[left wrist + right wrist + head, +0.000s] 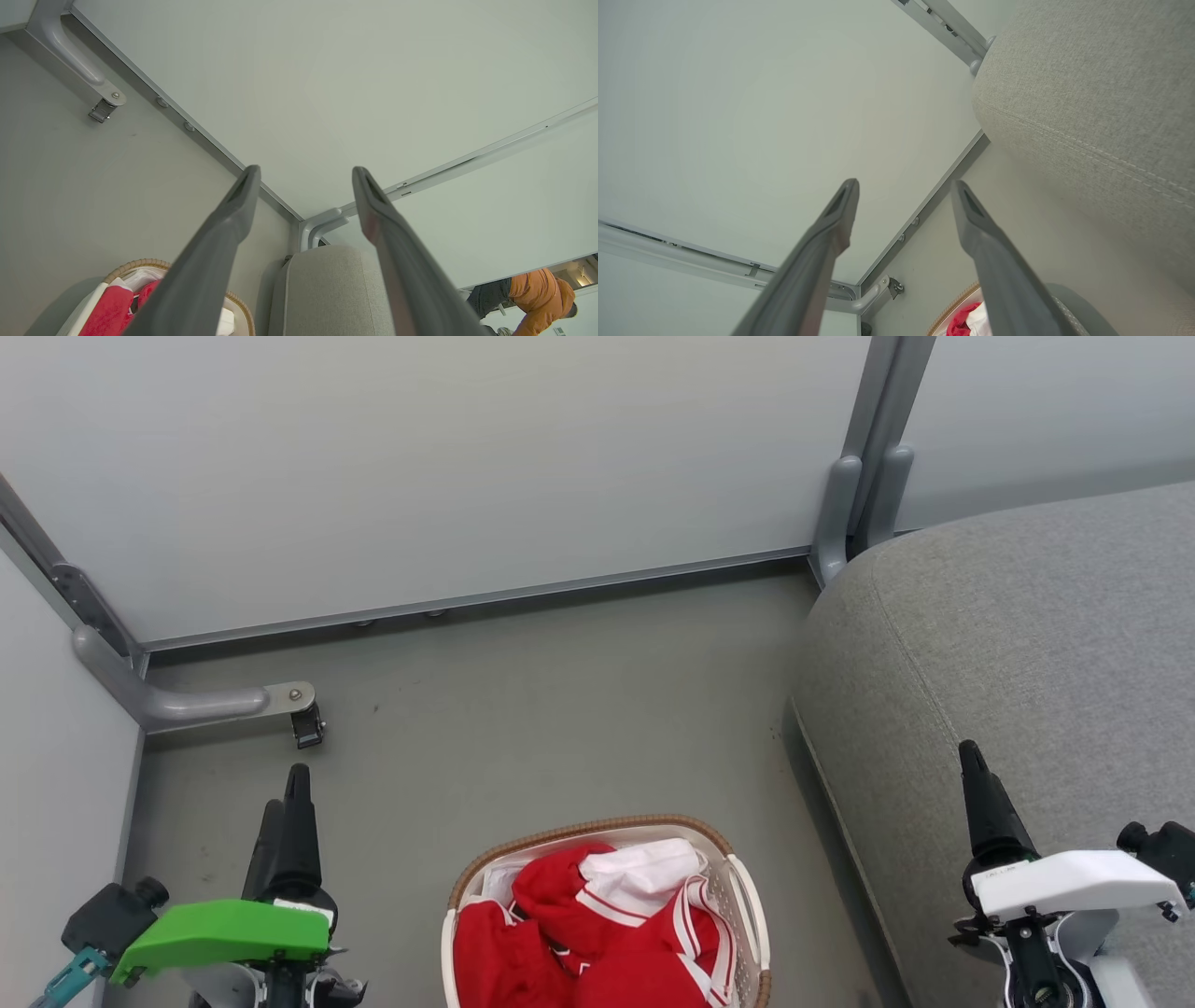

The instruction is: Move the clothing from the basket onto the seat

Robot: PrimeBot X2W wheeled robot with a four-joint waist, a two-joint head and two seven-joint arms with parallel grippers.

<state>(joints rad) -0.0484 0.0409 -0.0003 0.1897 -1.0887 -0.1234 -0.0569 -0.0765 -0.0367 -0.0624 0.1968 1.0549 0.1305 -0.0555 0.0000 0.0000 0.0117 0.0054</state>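
The clothing (579, 933) (red with white stripe trim) lies heaped in the basket (597, 826), which stands on the grey floor (560, 691) just beside the seat (1027, 635). The left gripper (304, 177) hovers off the basket's left, its fingers spread apart with nothing between them. The right gripper (903, 186), on the seat's side, is likewise wide apart and empty.

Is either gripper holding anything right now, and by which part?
Nothing is held: left gripper and right gripper are open and empty; clothing lies in the basket.
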